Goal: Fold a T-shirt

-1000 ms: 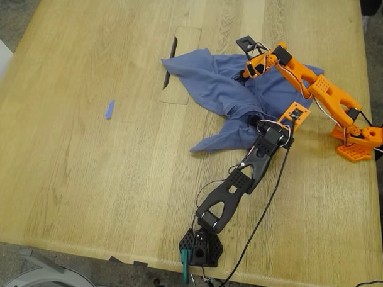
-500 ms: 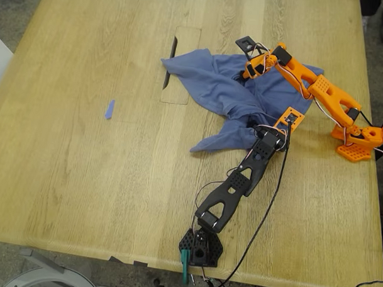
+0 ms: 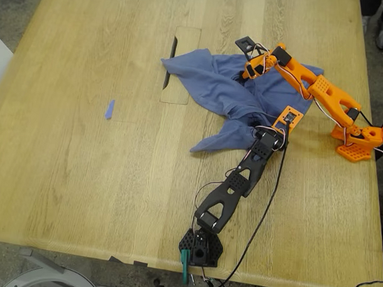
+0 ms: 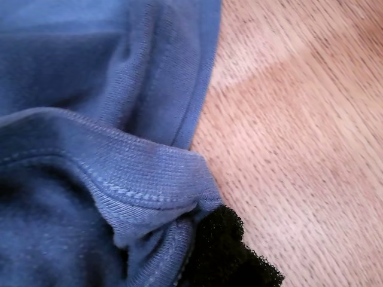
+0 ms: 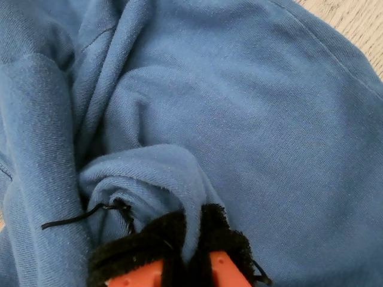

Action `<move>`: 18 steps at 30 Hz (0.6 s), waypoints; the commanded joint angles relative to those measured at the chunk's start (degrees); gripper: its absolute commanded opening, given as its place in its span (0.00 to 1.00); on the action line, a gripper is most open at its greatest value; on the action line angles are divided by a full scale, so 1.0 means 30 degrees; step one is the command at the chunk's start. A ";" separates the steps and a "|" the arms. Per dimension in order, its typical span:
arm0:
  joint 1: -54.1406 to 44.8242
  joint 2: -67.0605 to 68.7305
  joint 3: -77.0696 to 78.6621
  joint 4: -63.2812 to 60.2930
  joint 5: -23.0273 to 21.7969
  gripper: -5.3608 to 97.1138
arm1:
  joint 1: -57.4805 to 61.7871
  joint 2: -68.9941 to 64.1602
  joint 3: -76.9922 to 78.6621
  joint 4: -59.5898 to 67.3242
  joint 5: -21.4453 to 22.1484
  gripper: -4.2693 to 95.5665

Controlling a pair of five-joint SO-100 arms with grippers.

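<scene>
T-shirt (image 3: 234, 94): slate-blue, crumpled and bunched, lying on the wooden table (image 3: 83, 177) in the half toward the exterior view's right, above centre. One corner reaches toward the exterior view's left and ends just beside a dark slot (image 3: 170, 62) at a rectangular inset panel (image 3: 180, 66) in the tabletop. A pointed flap trails toward the lower part of the exterior view. Chest print not visible in any view.

Hems: first wrist view shows a double-stitched hem (image 4: 137, 191) folded over, wood grain bare just beside it.

My first gripper (image 3: 260, 126): on the black arm, at the cloth's lower edge in the exterior view. Black padded tip (image 4: 224, 254) sits against the hem; the other jaw is hidden, so whether it is clamped cannot be told.

My second gripper (image 3: 245, 75): on the orange arm, over the shirt's upper part in the exterior view. Second wrist view shows its black-padded jaws pressed together, pinching a raised fold of fabric (image 5: 155, 173).

Arm bases: black base (image 3: 200, 248) near the table's lower edge in the exterior view; orange base (image 3: 358, 142) near the exterior view's right edge.

Open room: wide bare wood across the exterior view's left half, holding only a small blue scrap of tape (image 3: 109, 109), well apart from the shirt.

Cables (image 3: 265, 203): black, running beside the black arm to the table's lower edge.
</scene>
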 commanded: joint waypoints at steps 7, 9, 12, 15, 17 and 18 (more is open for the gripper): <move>-0.2021 -0.1260 -0.0586 -0.1582 0.2256 0.37 | -0.0410 0.1816 -0.0322 -0.0176 0.0117 0.04; -0.2344 -0.1289 -0.0586 -0.1699 0.3018 0.33 | -0.0381 0.1904 -0.0322 -0.0176 0.0117 0.04; -0.2783 -0.1289 -0.0586 -0.1641 0.3574 0.30 | -0.0322 0.2021 -0.0322 -0.0146 0.0117 0.04; -0.3281 -0.1289 -0.0586 -0.1260 0.3838 0.27 | -0.0293 0.2139 -0.0322 -0.0088 0.0117 0.04; -0.3604 -0.1289 -0.0586 -0.0996 0.3955 0.21 | -0.0264 0.2197 -0.0322 -0.0029 0.0088 0.04; -0.3721 -0.1289 -0.0586 -0.0850 0.3955 0.18 | -0.0264 0.2227 -0.0322 0.0000 0.0088 0.04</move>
